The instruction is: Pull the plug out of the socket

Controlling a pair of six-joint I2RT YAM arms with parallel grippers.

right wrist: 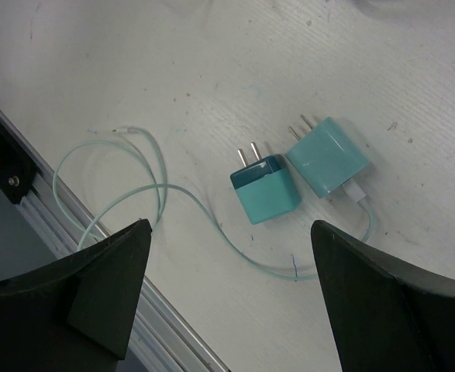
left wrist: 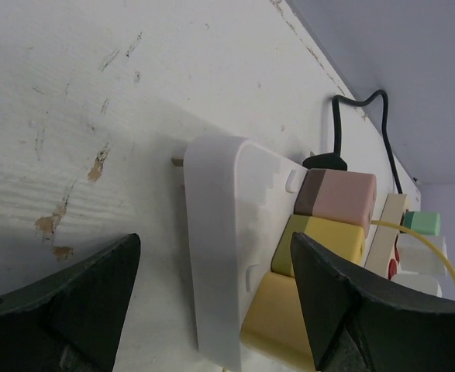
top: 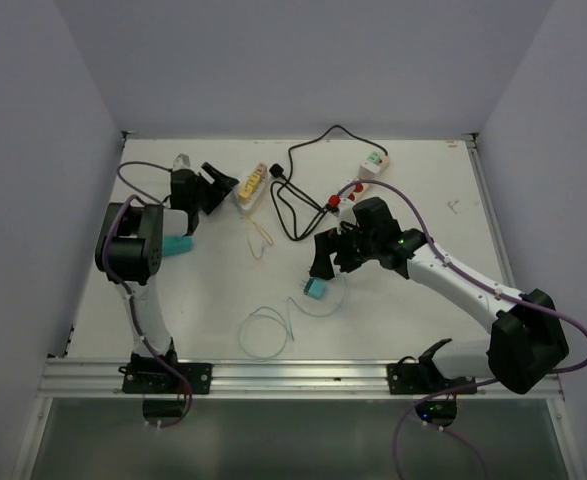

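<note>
A white power strip (top: 250,189) lies at the back left with several plugs in it. In the left wrist view, the strip (left wrist: 219,256) carries two yellow plugs (left wrist: 320,236) and a pink-and-brown plug (left wrist: 339,194). My left gripper (top: 216,186) is open. In its wrist view, the gripper (left wrist: 211,310) is beside the strip, both fingers short of its long side, not touching. My right gripper (top: 325,262) is open and empty. In its wrist view, the right gripper (right wrist: 227,294) hovers over two loose teal chargers (right wrist: 266,190) on the table.
A second white socket block (top: 373,164) with green and red plugs lies at the back right, joined by a black cable (top: 291,205). A teal cable (top: 268,330) loops near the front edge. A yellow cable (top: 261,238) trails from the strip. A teal object (top: 178,247) lies by the left arm.
</note>
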